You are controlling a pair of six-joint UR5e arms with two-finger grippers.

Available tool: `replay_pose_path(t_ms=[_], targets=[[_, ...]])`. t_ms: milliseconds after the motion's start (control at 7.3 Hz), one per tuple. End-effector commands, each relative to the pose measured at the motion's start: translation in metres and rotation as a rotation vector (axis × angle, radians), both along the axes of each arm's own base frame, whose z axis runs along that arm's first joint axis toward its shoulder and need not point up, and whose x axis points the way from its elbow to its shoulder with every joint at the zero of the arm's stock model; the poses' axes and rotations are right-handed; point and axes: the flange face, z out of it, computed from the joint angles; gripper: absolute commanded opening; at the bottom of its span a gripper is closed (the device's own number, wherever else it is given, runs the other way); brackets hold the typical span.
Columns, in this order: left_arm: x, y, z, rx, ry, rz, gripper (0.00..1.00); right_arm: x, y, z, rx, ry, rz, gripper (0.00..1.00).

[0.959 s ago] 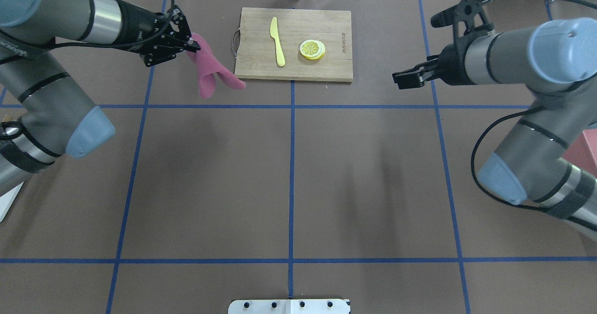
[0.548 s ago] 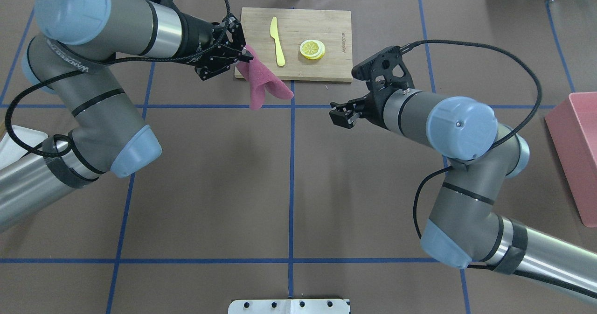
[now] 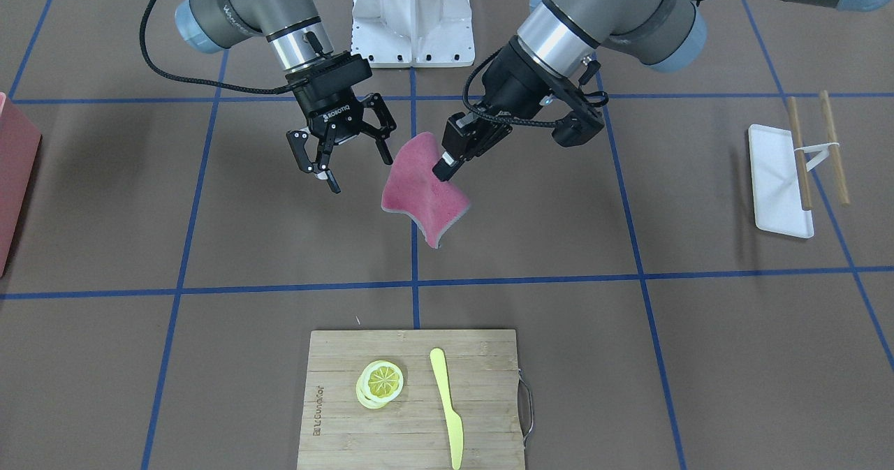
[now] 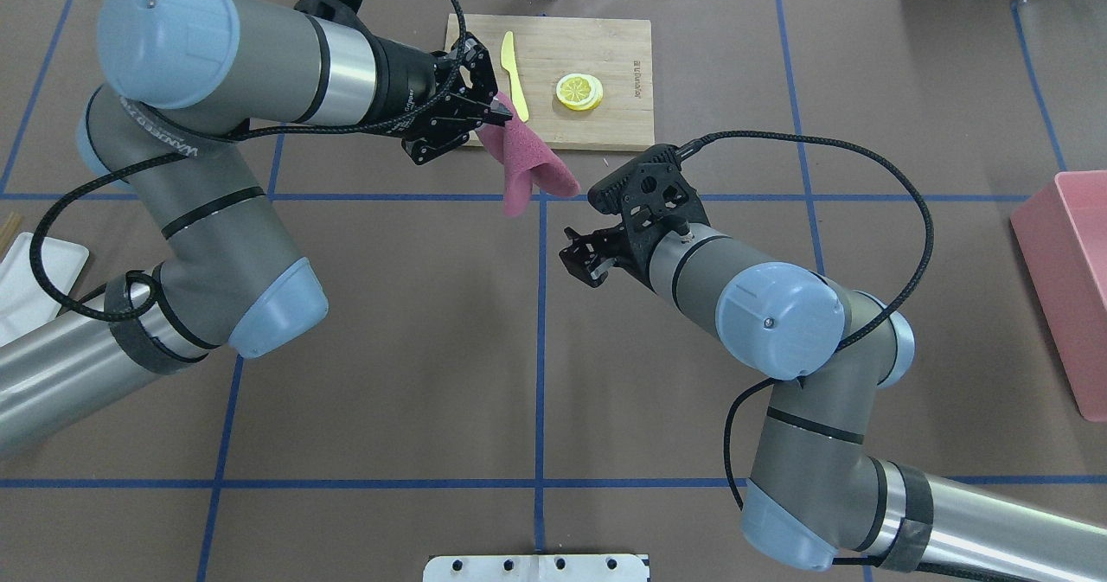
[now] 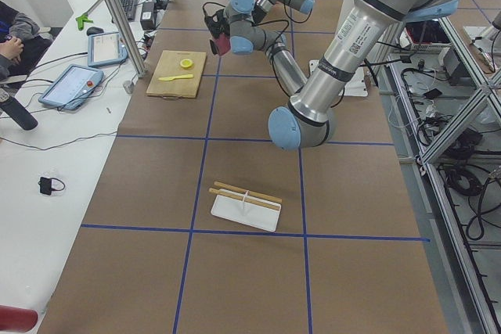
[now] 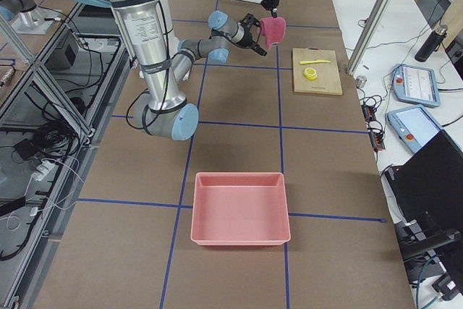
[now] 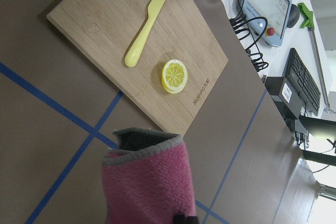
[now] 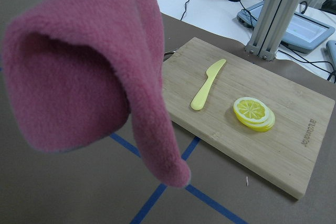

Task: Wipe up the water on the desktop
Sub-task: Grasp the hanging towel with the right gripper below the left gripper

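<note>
Both arms have swung inward: the left gripper [image 4: 500, 115] pinches the cloth [image 4: 529, 165], hanging above the desktop [image 4: 389, 374] near the far edge's middle (no water visible); the right gripper [image 4: 578, 258] waits wide, probably to take a corner.

Left end effector [image 3: 442, 170] clamped, right [image 3: 360, 173] agape

Moved: pink cloth [image 4: 529, 165] has been carried rightward by the left pincer [image 4: 500, 117], from beside the cutting board [image 4: 597, 124] left edge, past its near-left corner, to above the centre tape line [image 4: 540, 322]. The lower fold is now hung across that line. The left arm has been extended further over the surface [image 4: 389, 374]. The right pincer [image 4: 578, 258] has been brought in from the far right to just right of the centre line, close to the cloth. The pink bin [image 4: 1068, 279], mostly covered by the right arm at first, has been exposed.
</note>
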Motion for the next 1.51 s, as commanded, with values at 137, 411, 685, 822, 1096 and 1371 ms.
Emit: replay_pose_path(t_ms=[137,411,685,822,1096,1371], targets=[[0.010,0.029,-0.014,0.022,0.031,0.047,0.00,-0.002,0.001,0.001,0.007,0.008,0.000,0.91],[0.012,0.038,-0.019,0.031,0.044,0.059,0.00,-0.002,-0.001,0.002,0.034,0.036,0.007,0.73],[0.014,0.037,-0.018,0.030,0.040,0.059,0.00,-0.002,0.000,0.002,0.034,0.036,0.006,0.37],[0.014,0.037,-0.018,0.030,0.040,0.059,0.00,-0.002,0.000,0.001,0.034,0.030,0.005,0.18],[0.014,0.036,-0.016,0.029,0.037,0.059,0.00,0.000,0.000,-0.001,0.028,0.017,0.010,0.00],[0.015,0.036,-0.008,0.081,0.007,0.064,0.65,0.004,-0.005,0.000,0.015,0.008,0.021,0.00]])
